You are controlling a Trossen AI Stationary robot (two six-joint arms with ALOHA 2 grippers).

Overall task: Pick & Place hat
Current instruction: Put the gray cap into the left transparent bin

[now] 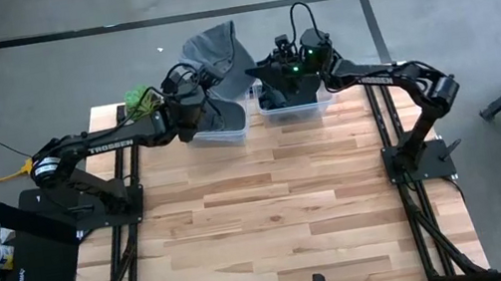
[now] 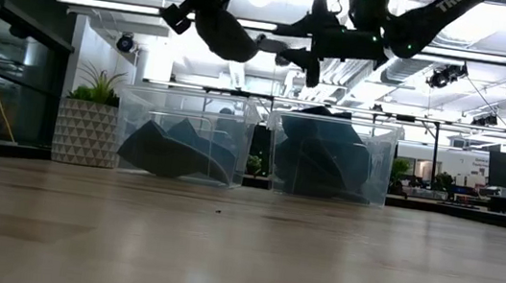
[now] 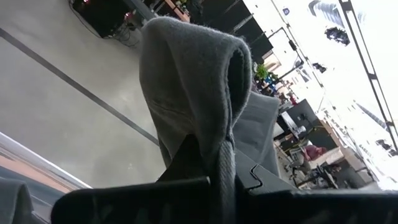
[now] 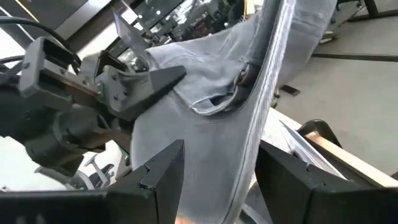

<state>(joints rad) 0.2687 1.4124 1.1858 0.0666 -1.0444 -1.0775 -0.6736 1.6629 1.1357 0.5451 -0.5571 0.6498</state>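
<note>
Wooden table (image 1: 271, 208) holds two bins. "TROSSEN" marks the left arm; left gripper (image 1: 195, 97) pinches the grey hat (image 1: 216, 50), right gripper (image 1: 265, 70) gapes.

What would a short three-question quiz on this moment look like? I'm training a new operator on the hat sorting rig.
1. True or false: the left gripper is shut on the grey hat.
2. How many clear bins stand at the table's far edge?
A. one
B. two
C. three
3. Fill in: the right gripper stands ____ with a fold of the hat hanging between its fingers.

Key
1. True; the hat is lifted above the left bin.
2. B; the left bin and the right bin, both holding dark fabric.
3. open
</note>
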